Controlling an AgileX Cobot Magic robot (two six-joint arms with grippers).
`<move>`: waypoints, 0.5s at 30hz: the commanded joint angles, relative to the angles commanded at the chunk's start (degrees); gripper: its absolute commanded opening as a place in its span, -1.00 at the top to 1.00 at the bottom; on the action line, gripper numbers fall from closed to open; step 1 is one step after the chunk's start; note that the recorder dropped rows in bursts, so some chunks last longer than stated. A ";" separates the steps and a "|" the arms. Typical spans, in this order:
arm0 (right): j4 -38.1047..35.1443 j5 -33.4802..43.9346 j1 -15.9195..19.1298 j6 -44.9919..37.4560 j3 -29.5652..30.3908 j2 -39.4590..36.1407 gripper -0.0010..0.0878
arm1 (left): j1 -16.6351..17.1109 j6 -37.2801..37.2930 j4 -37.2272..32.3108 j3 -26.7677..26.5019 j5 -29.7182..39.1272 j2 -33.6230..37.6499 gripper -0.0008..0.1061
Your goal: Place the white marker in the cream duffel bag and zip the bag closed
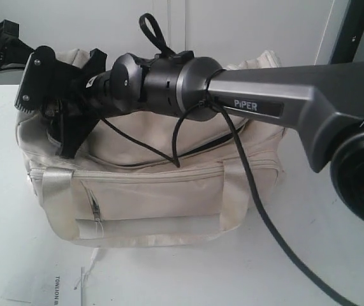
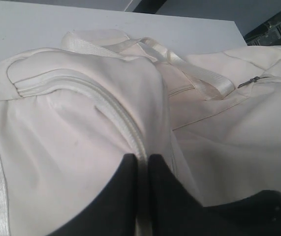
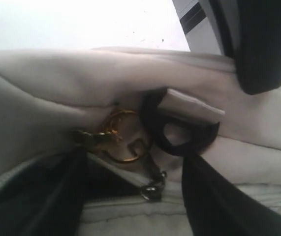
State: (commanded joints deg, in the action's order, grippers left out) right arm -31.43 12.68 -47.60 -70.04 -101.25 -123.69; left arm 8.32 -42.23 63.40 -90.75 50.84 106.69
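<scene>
Two jaw sets: my right gripper (image 3: 135,157) stands wide astride the small gold charm (image 3: 123,140) at the zip end of the soft cream fabric duffel bag (image 1: 169,197), gripping nothing. My left gripper (image 2: 141,158) pinches a bag seam, prob. to steady it. Slim white marker unseen, prob. inside.

- White table (image 1: 188,274), with a smooth, plain top.
- Cream bag (image 1: 169,197) sits on it near the middle, its long side toward the exterior camera.
- Black cable (image 1: 283,248) crosses its right part; contact unclear.
- Printed slip (image 1: 57,290) lies flat at the near edge, left.
</scene>
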 joint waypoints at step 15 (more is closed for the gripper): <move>-4.99 -1.17 -0.28 3.49 -0.92 -2.81 0.48 | 0.00 -0.33 0.74 0.00 0.14 0.00 0.97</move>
State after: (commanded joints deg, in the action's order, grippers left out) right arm -36.43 11.51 -47.88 -66.54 -102.17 -126.49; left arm 8.32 -42.57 64.14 -90.75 50.97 106.69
